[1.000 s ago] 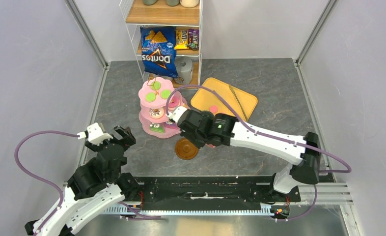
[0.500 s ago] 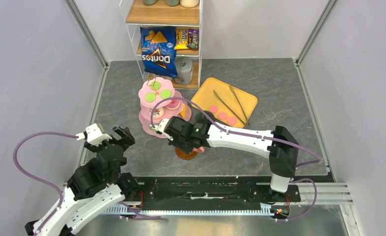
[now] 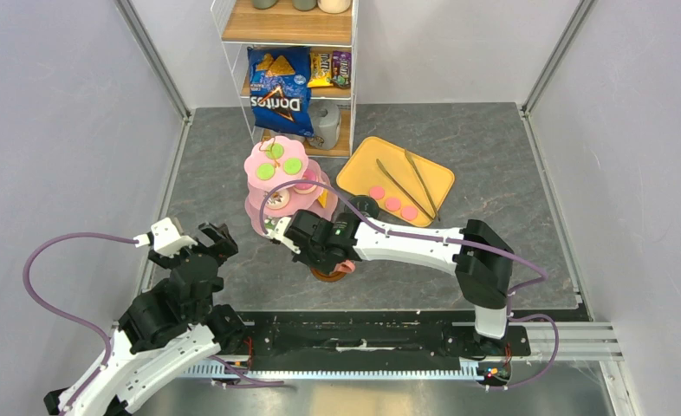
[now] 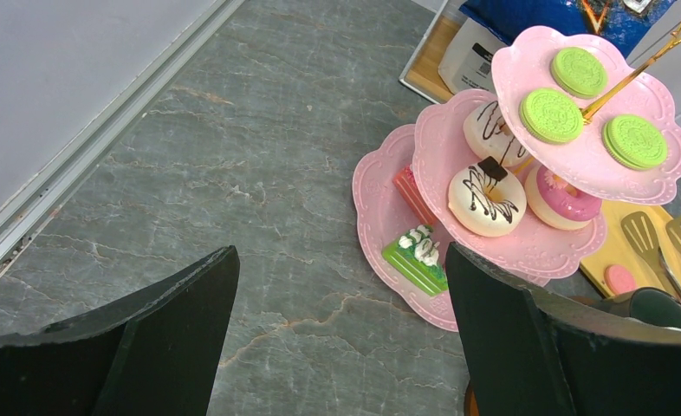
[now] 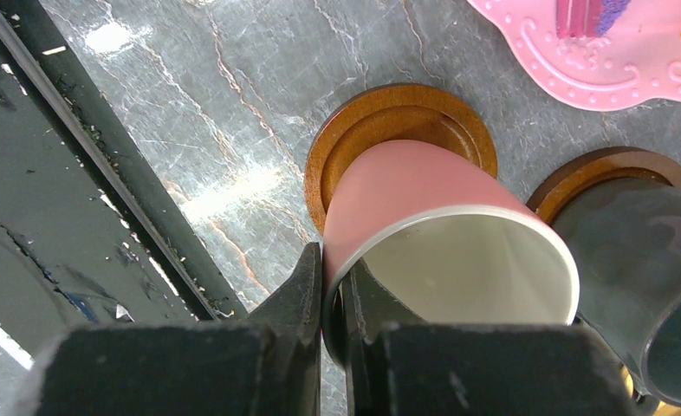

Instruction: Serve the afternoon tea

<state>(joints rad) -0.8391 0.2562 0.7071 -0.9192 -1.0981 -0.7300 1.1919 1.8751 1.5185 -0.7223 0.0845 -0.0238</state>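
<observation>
The pink three-tier stand [image 3: 272, 186] holds green macarons [image 4: 549, 113] on top, donuts [image 4: 484, 199] in the middle and cake slices [image 4: 417, 260] at the bottom. My right gripper [image 5: 330, 260] is shut on the rim of the pink mug [image 5: 406, 199]. It holds the mug tilted, with its base over a brown saucer [image 5: 363, 121]. The dark-green mug [image 5: 632, 234] stands on the second saucer [image 5: 597, 165] just beside it. My left gripper [image 4: 339, 260] is open and empty, left of the stand.
A yellow tray [image 3: 437, 178] behind the right arm holds pink macarons [image 3: 393, 204] and metal tongs [image 3: 406, 178]. A shelf unit [image 3: 289, 35] with a blue Doritos bag [image 3: 278, 91] stands at the back. The black base rail [image 3: 363, 334] runs along the near edge.
My right arm has swung left and nearer with the pink mug, bringing it over the front saucer. The left arm has not moved.
</observation>
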